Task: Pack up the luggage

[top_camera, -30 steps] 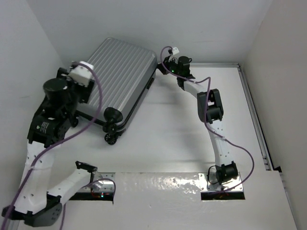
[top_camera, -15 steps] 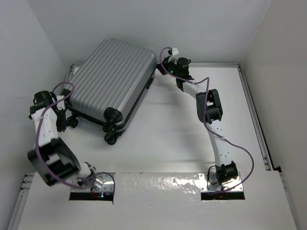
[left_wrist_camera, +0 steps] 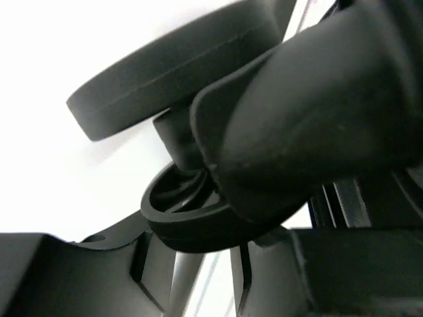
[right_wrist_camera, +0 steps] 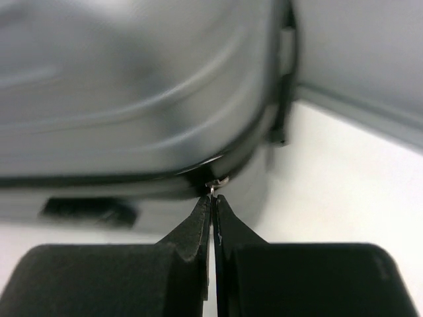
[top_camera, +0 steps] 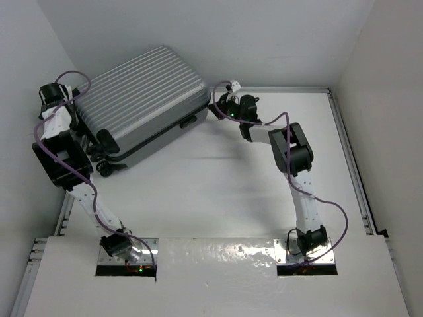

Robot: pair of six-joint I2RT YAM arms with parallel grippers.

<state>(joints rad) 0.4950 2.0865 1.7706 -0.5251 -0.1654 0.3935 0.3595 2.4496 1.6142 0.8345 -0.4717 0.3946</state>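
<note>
**Top view:** The luggage (top_camera: 142, 92) lies closed in the upper left of the frame. Its ribbed silver shell faces up, and it sits at a slant on the white worktop (top_camera: 231, 178). 2 black wheels (top_camera: 106, 140) show at its lower-left end. The left arm runs up the left edge of the frame. The left hand (top_camera: 71, 113) sits against the luggage's left end, just above the wheels, and its jaws are hidden from here. The right arm reaches in from the lower right, and the right hand (top_camera: 215, 109) meets the luggage's right corner. From this height its grip is too small to read.

**Left wrist view:** One of those wheels fills the frame as 2 dark discs on a short axle, with a bulky black housing to the right. Everything is so close and dark that I cannot tell whether the left hand is wide or narrow, or whether it touches the wheel.

**Right wrist view:** This view alone shows the right grip. The 2 black fingers (right_wrist_camera: 192, 231) are pressed together at bottom centre. They pinch a small silver zipper pull (right_wrist_camera: 216, 184) at the dark seam on the shell's rounded corner. The shell is blurred across the upper left of the frame.
</note>
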